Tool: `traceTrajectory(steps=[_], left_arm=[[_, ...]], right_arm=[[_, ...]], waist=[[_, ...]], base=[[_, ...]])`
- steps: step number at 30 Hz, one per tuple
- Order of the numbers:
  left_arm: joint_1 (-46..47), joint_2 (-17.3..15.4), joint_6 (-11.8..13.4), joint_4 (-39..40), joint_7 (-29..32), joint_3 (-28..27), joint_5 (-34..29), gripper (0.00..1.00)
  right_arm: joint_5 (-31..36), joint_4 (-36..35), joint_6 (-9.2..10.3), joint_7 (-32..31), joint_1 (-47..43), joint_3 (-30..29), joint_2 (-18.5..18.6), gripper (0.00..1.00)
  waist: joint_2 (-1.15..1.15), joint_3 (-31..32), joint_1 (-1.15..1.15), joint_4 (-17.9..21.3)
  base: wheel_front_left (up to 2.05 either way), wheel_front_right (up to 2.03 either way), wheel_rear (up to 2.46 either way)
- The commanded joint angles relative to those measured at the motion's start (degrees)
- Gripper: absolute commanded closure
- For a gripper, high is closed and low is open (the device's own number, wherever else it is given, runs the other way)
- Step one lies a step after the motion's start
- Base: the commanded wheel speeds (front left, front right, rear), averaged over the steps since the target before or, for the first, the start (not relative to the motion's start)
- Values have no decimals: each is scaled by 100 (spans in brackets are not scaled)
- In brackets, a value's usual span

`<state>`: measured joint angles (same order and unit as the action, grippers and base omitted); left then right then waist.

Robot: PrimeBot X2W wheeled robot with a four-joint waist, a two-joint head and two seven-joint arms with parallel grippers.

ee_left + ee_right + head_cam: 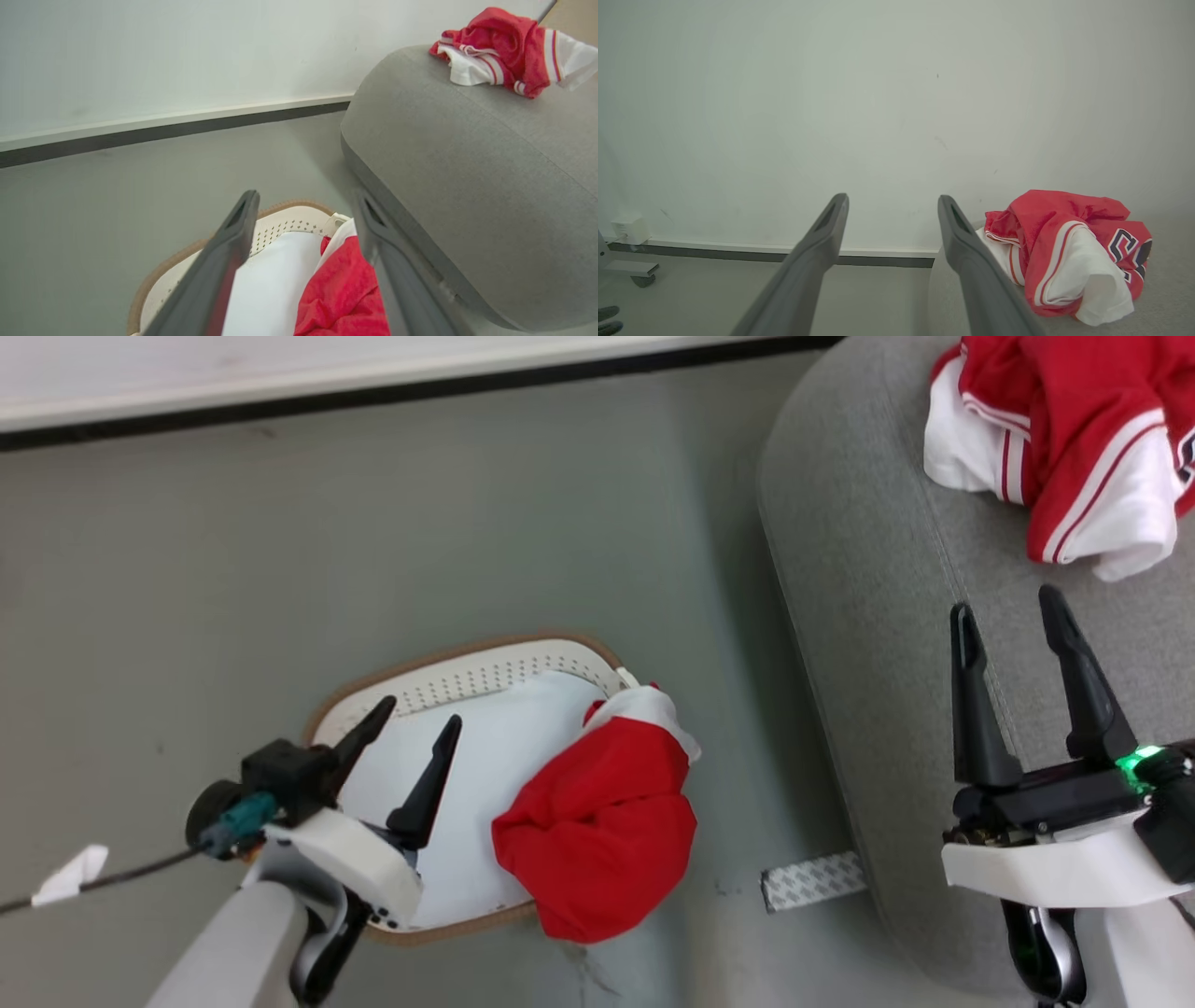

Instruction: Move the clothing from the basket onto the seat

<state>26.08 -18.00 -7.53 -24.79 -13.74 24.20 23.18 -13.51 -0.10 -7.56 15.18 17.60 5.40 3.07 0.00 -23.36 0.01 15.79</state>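
Crumpled red-and-white jersey (1055, 439) lies at the grey woven seat's (868, 616) far edge. Plain red piece (597, 821) drapes lengthwise over the cream perforated basket's (467, 677) right rim, white trim pointing away. Left gripper (422, 711) and right gripper (1006, 601) gape, empty.

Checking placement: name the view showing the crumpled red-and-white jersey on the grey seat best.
Right wrist view: the crumpled red-and-white jersey is close, nearly whole, numerals visible. Head view crops it at the corner; left wrist view shows it distant.
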Motion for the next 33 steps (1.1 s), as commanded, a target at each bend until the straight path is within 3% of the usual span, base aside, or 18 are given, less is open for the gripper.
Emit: traceTrajectory(steps=[1,14,28,33], left_arm=[[186,-146,8,-137,103,114,125,0],[1457,-739,8,-1143,1148,1320,727,0],[2229,-1277,8,-1841,2102,2660,1667,0],[2442,-1344,8,-2101,2459,3124,1936,0]], right_arm=[[-38,-110,15,-6,124,-17,-21,0],[-380,-807,15,-5,531,-13,-25,0],[-807,-1265,15,-5,591,117,-24,0],[-842,-1440,15,-6,374,9,-24,0]], waist=[[0,-392,-1,234],[0,-1501,-1,731],[0,-2327,-1,1433],[0,-2449,-1,1436]], base=[[0,0,0],[0,0,0],[0,0,0],[0,0,0]])
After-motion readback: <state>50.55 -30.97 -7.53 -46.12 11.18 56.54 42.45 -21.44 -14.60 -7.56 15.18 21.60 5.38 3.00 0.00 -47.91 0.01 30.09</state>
